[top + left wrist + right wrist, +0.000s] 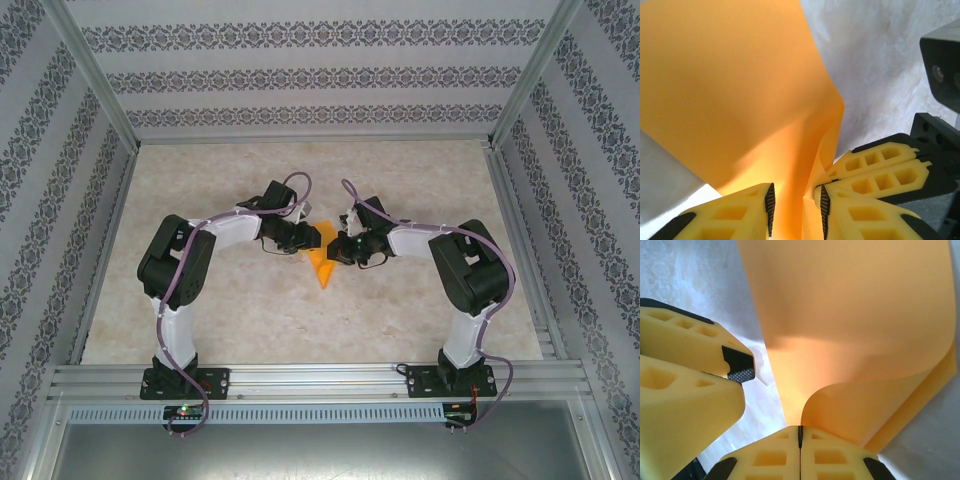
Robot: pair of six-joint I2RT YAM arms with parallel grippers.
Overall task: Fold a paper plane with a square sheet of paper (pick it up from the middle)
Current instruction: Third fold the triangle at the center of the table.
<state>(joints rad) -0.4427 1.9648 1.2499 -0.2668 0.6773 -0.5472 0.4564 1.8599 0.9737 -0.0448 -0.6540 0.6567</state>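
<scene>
The square sheet of paper, curled and partly doubled over, is at the middle of the worktop, between both arms; the right gripper has its jaws clamped on the sheet's edge; the left gripper has its jaws apart with the sheet between them, possibly brushing one pad.

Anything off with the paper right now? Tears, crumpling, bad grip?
No tear visible. The orange paper is buckled, curling in a soft roll beside the right gripper, which is shut on it. The left gripper stands open, paper loose between its fingers.
</scene>
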